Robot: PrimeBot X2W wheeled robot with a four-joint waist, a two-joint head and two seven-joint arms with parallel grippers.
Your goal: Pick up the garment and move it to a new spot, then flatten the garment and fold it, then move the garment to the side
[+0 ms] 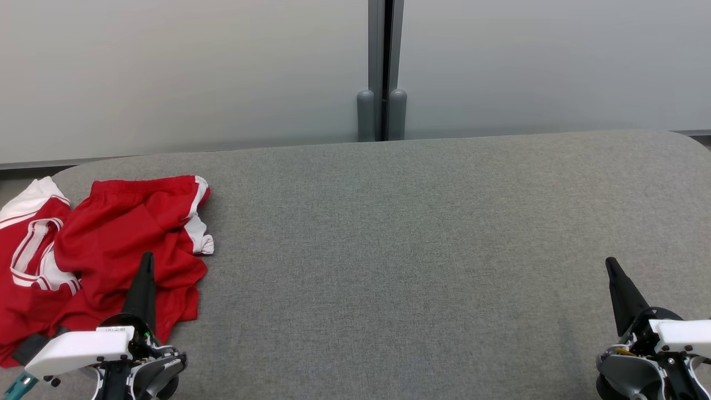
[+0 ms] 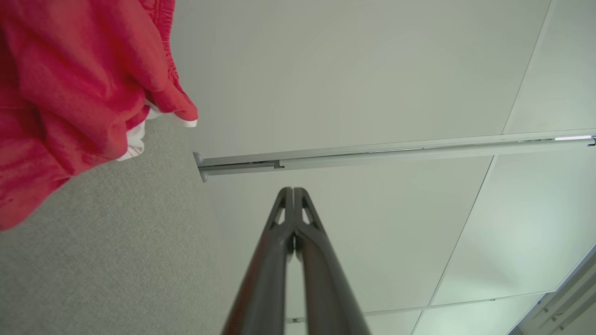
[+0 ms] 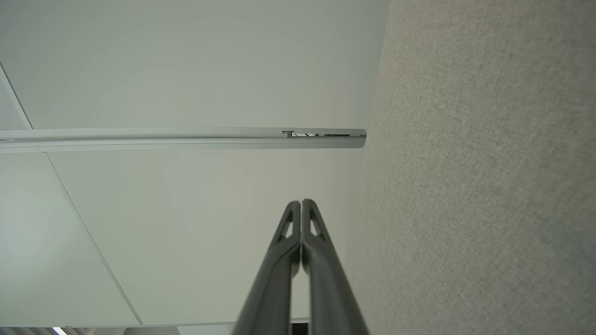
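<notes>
garment (image 1: 111, 239): crumpled, far left, beside left fingers (image 1: 145, 283) | right fingers (image 1: 622, 291): well apart | both closed, empty

The garment (image 1: 133, 233) lies on the table (image 1: 389, 250) at its left end, heaped partly over a second garment (image 1: 28, 244) at the table's left edge; my left gripper (image 1: 146, 264) is at the near left, its tip over the garment; my right gripper (image 1: 612, 266) is at the near right, over bare table, well apart from the cloth; behind the far edge stands the wall (image 1: 166, 72), a post (image 1: 381, 111) at its middle.
</notes>
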